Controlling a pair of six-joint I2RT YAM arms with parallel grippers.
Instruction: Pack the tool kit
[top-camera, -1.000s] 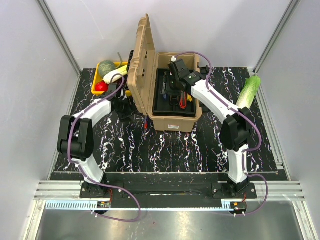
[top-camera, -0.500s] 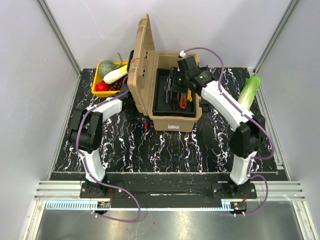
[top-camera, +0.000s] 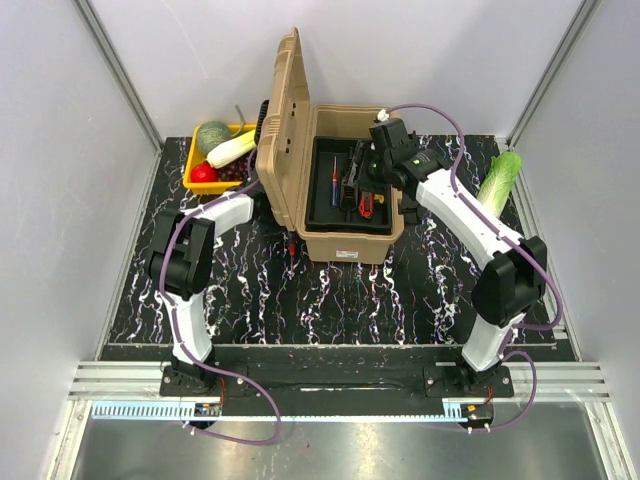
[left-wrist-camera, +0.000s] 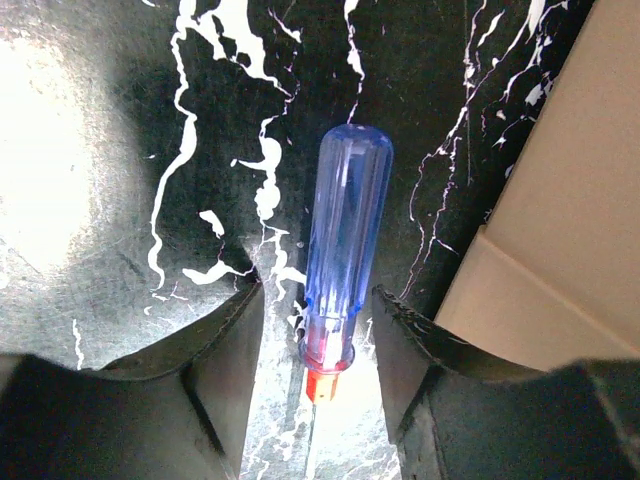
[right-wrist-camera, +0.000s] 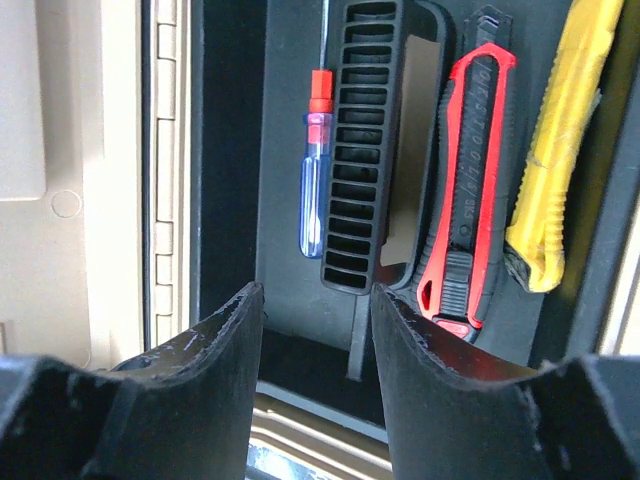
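Note:
The tan toolbox (top-camera: 345, 238) stands open at mid table, its lid (top-camera: 281, 120) upright on the left. Its black tray (top-camera: 322, 212) holds a blue-handled screwdriver (top-camera: 333, 181) (right-wrist-camera: 313, 190), a black ribbed tool (right-wrist-camera: 366, 150), a red utility knife (right-wrist-camera: 470, 190) and a yellow tool (right-wrist-camera: 560, 150). My right gripper (top-camera: 374, 168) (right-wrist-camera: 315, 330) hovers open and empty over the tray. My left gripper (left-wrist-camera: 315, 330) is open low over the mat, its fingers either side of a second blue-handled screwdriver (left-wrist-camera: 345, 260) (top-camera: 291, 246), with gaps on both sides, beside the toolbox wall (left-wrist-camera: 570, 230).
A yellow crate (top-camera: 192, 178) of vegetables and fruit sits at the back left, behind the lid. A green cabbage (top-camera: 498, 182) lies at the right edge of the black marbled mat (top-camera: 330, 300). White walls enclose the table.
My right gripper has shifted a little to the right over the tray, and a blue screwdriver now lies uncovered in its left slot. My left arm has reached in toward the toolbox's left front corner.

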